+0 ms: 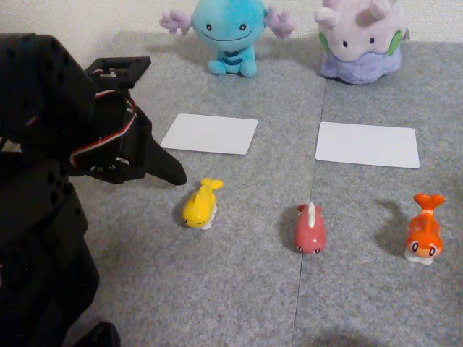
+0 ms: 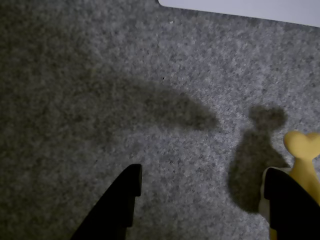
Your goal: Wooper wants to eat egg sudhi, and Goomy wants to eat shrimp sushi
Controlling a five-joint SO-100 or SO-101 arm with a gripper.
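Wooper (image 1: 226,32), the blue plush, sits at the back of the grey mat, and lilac Goomy (image 1: 360,40) sits to its right. The yellow egg sushi figure (image 1: 201,204) stands in the front row at the left, and the orange shrimp sushi figure (image 1: 424,231) stands at the far right. My black gripper (image 1: 170,172) hangs low just left of the yellow figure. In the wrist view the gripper (image 2: 205,195) is open. Bare mat lies between its fingers, and the yellow figure (image 2: 302,160) stands partly hidden behind the right finger (image 2: 292,210).
A pink fish figure (image 1: 309,229) stands between the yellow and orange ones. Two white cards lie on the mat, one (image 1: 210,134) in front of Wooper and one (image 1: 367,144) in front of Goomy. The arm's black body (image 1: 43,217) takes up the left side.
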